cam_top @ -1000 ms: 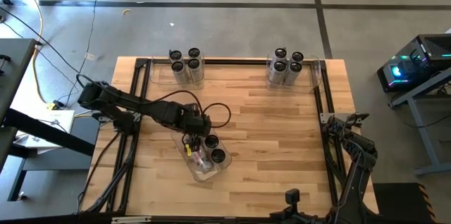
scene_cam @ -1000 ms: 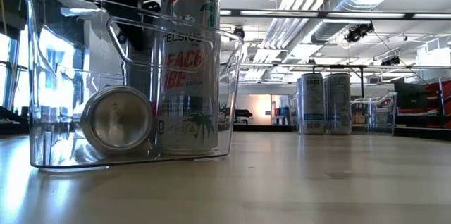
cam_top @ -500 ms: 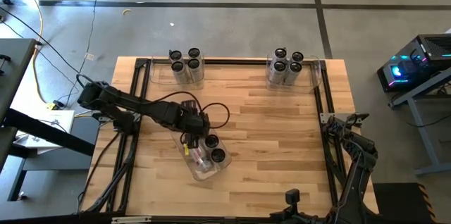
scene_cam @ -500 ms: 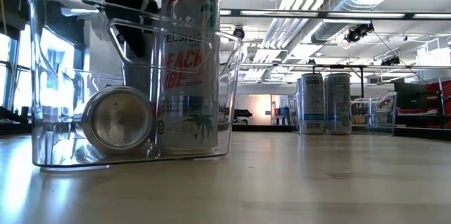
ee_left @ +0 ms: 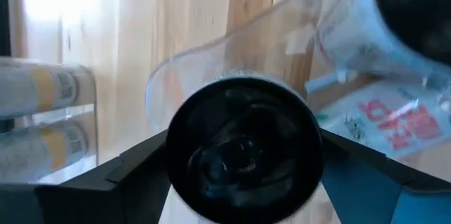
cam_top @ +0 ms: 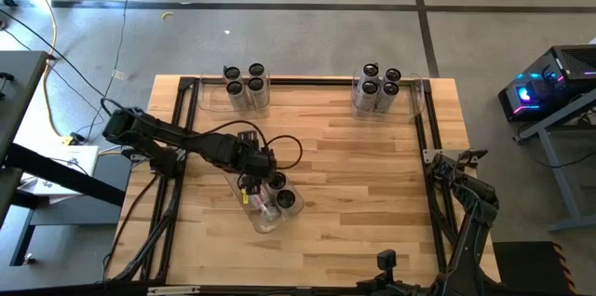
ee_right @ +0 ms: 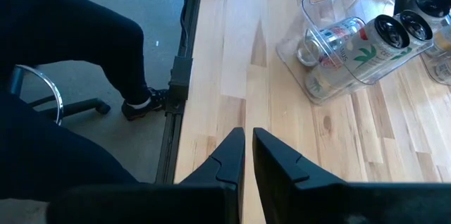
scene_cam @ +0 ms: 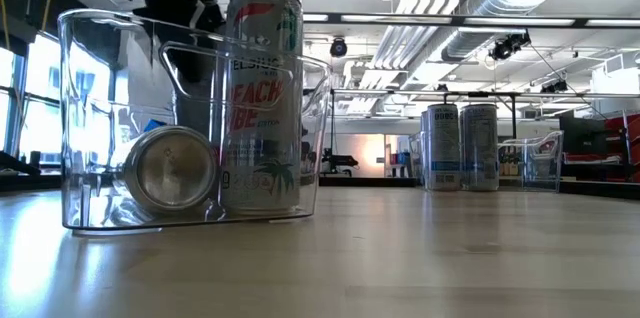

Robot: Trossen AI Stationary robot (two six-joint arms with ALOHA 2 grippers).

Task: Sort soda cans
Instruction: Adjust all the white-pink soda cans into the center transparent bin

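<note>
Two cans [cam_top: 282, 194] stood upright in the near bin [cam_top: 264, 223]; left tool [cam_top: 253, 182] straddled one, fingers wide. Light, slick, dentable: grip mid-wall.

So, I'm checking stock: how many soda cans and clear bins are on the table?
Soda cans: 11 (4 far left, 4 far right, 3 in the near bin)
Clear bins: 3
Total: 14

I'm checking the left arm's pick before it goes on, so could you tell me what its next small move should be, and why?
Probably close the left gripper and lift straight up. In the left wrist view its fingers flank an upright can inside the clear bin. Another upright can stands close beside it, so a sideways pull risks knocking it.
</note>
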